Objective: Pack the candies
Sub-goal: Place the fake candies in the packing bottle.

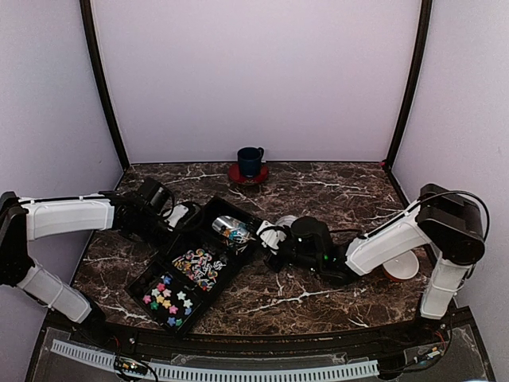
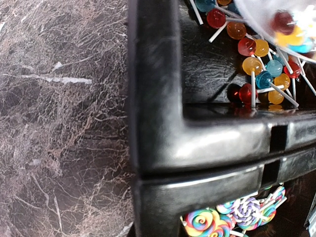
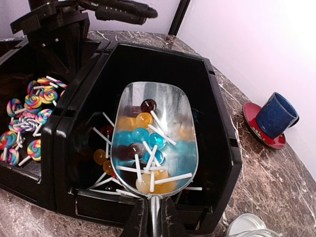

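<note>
- Shiny metal is filling the centre of the right wrist view: a scoop [image 3: 154, 131], with the right gripper [image 3: 153, 224] clamping its thin handle at the bottom edge, fingers pressed on it from both sides.
- The candies [image 3: 143, 140] I am working with are lying in the scoop's bowl. They are round lollipops in amber, blue and dark red, with white sticks crossing over them. More of the same are lying below, on the compartment floor.
- I am holding the bowl roughly level over the end compartment of the black tray [image 3: 219, 133]. I judge this is so any piece rolling off drops back into its own bin.
- The left gripper [image 1: 181, 215] is sitting at the tray's upper-left edge in the top view, jaws together. Its own camera is showing the tray rim [image 2: 163, 138], candies and the table, but I cannot tell whether it is pinching the wall or just leaning on it. Either way it seems to be bracing the tray against the scoop's push.
- Swirl lollipops [image 3: 29, 106] are lying in the middle compartment and star-shaped pieces [image 1: 167, 301] in the lowest one, so each kind is sitting apart.
- A blue cup [image 3: 275, 116] on a red saucer [image 3: 254, 129] is standing well apart at the back, near the middle.
</note>
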